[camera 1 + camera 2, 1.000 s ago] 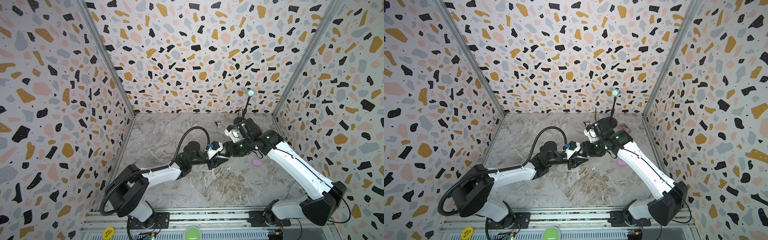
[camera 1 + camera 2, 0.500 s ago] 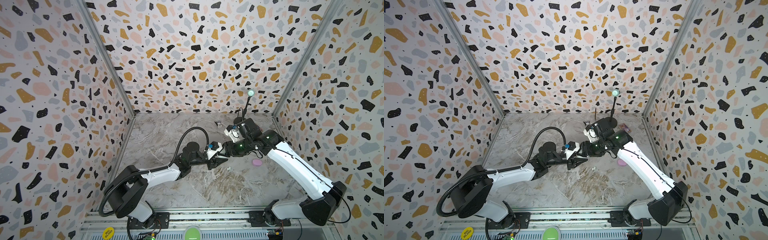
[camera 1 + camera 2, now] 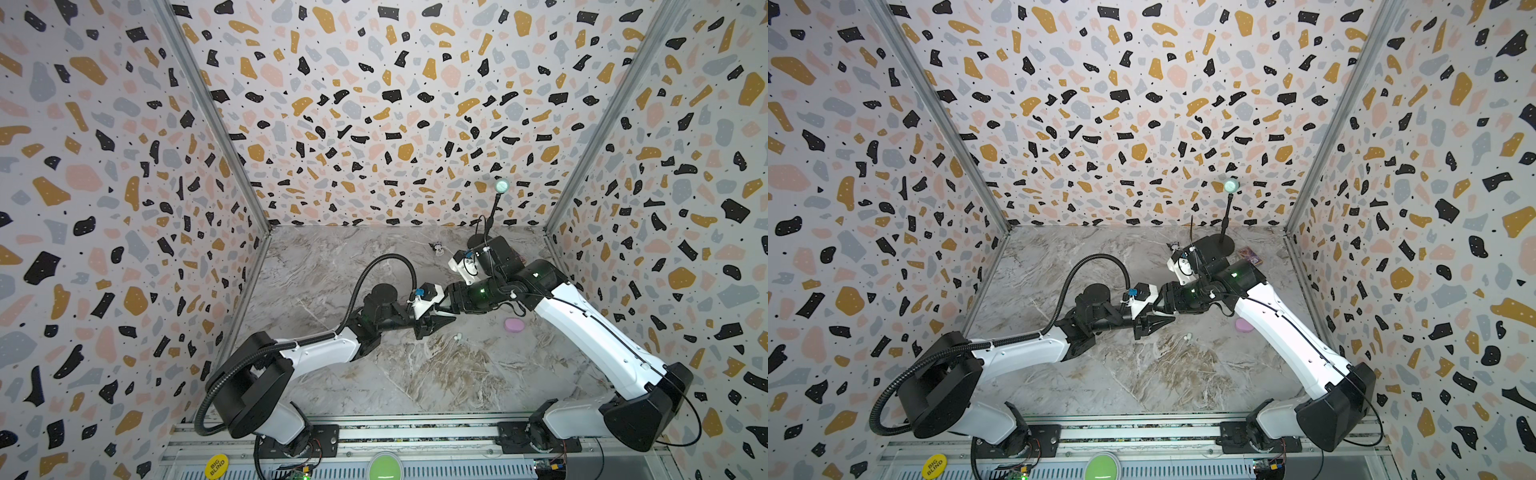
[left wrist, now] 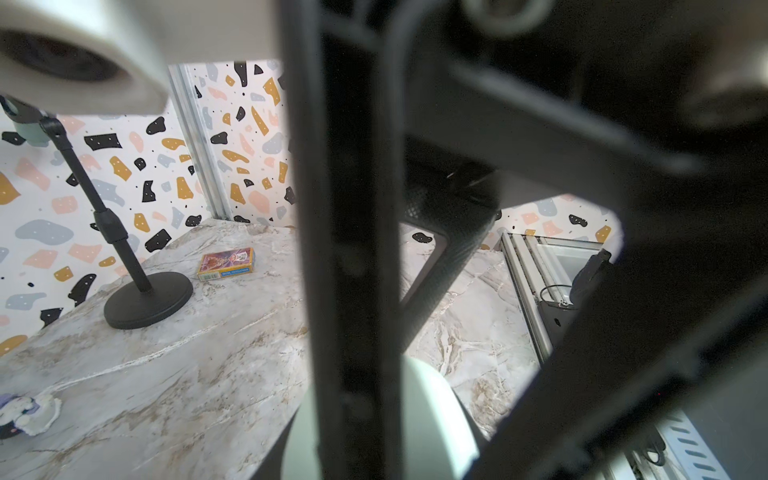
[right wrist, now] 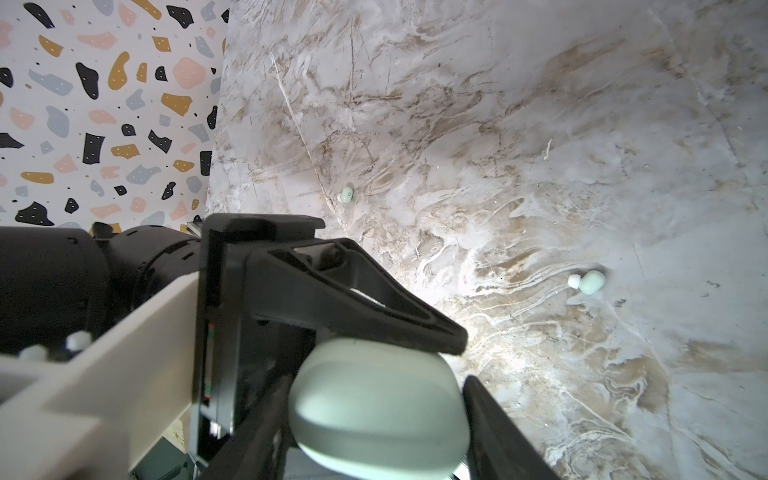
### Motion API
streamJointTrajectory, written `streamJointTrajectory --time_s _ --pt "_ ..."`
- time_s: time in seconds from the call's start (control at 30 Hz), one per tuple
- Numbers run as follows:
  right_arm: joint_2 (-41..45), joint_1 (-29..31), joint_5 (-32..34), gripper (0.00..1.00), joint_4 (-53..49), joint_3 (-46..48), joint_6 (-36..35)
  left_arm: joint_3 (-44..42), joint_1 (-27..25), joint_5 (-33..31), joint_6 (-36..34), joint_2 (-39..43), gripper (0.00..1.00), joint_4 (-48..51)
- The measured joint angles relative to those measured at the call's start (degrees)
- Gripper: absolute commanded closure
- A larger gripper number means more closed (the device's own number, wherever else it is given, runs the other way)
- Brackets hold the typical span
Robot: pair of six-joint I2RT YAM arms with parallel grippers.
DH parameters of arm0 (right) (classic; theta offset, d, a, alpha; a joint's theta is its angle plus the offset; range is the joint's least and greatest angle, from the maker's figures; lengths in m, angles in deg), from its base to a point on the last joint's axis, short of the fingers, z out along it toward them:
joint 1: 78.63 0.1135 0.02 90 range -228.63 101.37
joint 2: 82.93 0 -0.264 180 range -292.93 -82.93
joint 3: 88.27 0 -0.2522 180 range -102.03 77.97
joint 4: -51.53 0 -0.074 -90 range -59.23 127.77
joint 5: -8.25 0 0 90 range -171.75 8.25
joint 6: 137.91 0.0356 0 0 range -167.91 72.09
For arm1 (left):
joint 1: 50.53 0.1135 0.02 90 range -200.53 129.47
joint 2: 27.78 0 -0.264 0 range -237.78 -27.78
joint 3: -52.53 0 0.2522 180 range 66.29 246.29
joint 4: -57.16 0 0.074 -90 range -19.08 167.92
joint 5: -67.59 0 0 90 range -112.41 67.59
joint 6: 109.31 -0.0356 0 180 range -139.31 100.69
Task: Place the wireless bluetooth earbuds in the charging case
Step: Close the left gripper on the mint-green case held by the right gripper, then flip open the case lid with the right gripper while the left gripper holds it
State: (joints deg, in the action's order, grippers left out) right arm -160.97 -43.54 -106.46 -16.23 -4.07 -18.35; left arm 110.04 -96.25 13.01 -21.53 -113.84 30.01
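Note:
The mint charging case hangs above the table, gripped on its two sides by my right gripper; its lid looks closed. My left gripper is partly open, and one of its fingers rests on the case's upper edge. In both top views the two grippers meet at mid-table, left gripper against right gripper, and they hide the case. Two whitish-mint wireless earbuds lie loose on the marble: one earbud close by, also visible as a small earbud, and a farther earbud. The case shows partly behind a dark finger.
A pink oval case lies right of the grippers. A black microphone stand and a small card box stand at the back right. A little figurine lies at the back. Terrazzo walls close in three sides.

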Motion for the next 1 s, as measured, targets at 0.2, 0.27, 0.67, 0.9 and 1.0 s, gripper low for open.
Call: streamJointTrajectory --time_s 0.2,0.27,0.67,0.9,1.0 --pt "0.00 0.00 -0.17 0.49 0.00 0.00 0.15 0.00 0.00 0.02 0.00 0.00 0.68 -0.02" --pt "0.00 0.00 -0.17 0.49 0.00 0.00 0.17 0.00 0.00 0.02 0.02 0.00 0.69 -0.02" --pt "0.00 -0.15 -0.22 0.35 -0.04 0.00 0.15 0.00 0.00 0.07 0.02 0.00 0.79 0.07" --pt "0.11 -1.55 -0.79 0.23 -0.04 0.00 -0.24 0.00 -0.02 0.66 1.44 0.00 0.83 -0.02" --pt "0.66 -2.14 -0.94 0.20 -0.04 0.00 -0.33 -0.42 -0.02 0.92 2.51 0.00 0.84 -0.85"
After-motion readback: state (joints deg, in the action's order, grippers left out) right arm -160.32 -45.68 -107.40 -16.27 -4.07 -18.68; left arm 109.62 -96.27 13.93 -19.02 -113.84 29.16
